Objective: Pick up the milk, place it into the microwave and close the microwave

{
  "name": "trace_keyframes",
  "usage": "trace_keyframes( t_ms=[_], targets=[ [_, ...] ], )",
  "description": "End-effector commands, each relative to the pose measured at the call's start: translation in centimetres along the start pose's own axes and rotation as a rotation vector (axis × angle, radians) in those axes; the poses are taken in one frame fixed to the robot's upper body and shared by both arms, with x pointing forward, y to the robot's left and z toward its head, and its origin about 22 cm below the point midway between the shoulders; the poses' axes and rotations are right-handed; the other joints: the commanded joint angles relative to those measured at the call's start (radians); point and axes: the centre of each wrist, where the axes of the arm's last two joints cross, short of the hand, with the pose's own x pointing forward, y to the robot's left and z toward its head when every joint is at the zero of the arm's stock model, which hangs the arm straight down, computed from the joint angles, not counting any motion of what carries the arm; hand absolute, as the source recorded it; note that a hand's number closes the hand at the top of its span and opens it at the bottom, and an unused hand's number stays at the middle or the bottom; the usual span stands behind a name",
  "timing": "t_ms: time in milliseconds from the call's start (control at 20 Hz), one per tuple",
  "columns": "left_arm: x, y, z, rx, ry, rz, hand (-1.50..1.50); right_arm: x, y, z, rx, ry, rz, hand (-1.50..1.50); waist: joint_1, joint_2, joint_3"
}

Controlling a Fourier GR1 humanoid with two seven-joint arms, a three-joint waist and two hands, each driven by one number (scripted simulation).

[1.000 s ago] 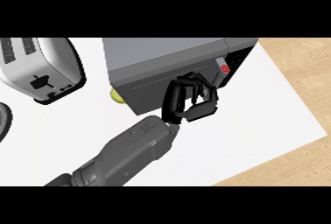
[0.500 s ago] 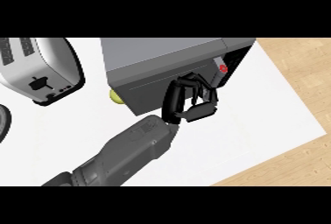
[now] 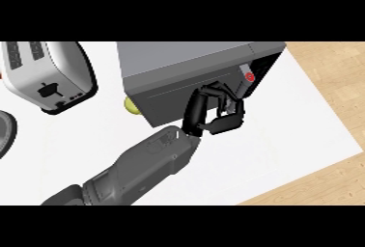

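The grey microwave point(image 3: 185, 62) stands at the top centre, its dark front door point(image 3: 171, 99) facing me and a red mark point(image 3: 249, 76) showing on the grey handle at its right. My left hand point(image 3: 214, 113) is up against the door's right edge, fingers curled, with nothing visible inside them. Its grey forearm point(image 3: 143, 169) runs in from the lower left. No milk shows anywhere; the microwave's inside is hidden. My right hand is out of view.
A silver toaster point(image 3: 46, 75) stands at the upper left. A small yellow-green fruit point(image 3: 130, 105) peeks out by the microwave's left corner. A dark round rim point(image 3: 4, 137) shows at the left edge. The white counter point(image 3: 285, 130) ends in wood on the right.
My left hand has hardly moved against the microwave door; the whole view has shifted slightly. Nothing else has moved.
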Motion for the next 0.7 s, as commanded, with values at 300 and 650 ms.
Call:
trace_keyframes(
  t_ms=[300, 650],
  targets=[
    [-3.1, 3.5, 0.1, 0.216, 0.215, -0.079, 1.5, 1.5, 0.0, 0.6, -0.011, -0.003, 0.01, -1.5, 0.052, 0.003, -0.005],
    [-3.6, 3.9, 0.5, 0.194, 0.211, -0.061, -1.5, 2.1, 0.5, 1.0, -0.02, 0.019, 0.018, -1.5, 0.076, 0.0, -0.006]
  ],
)
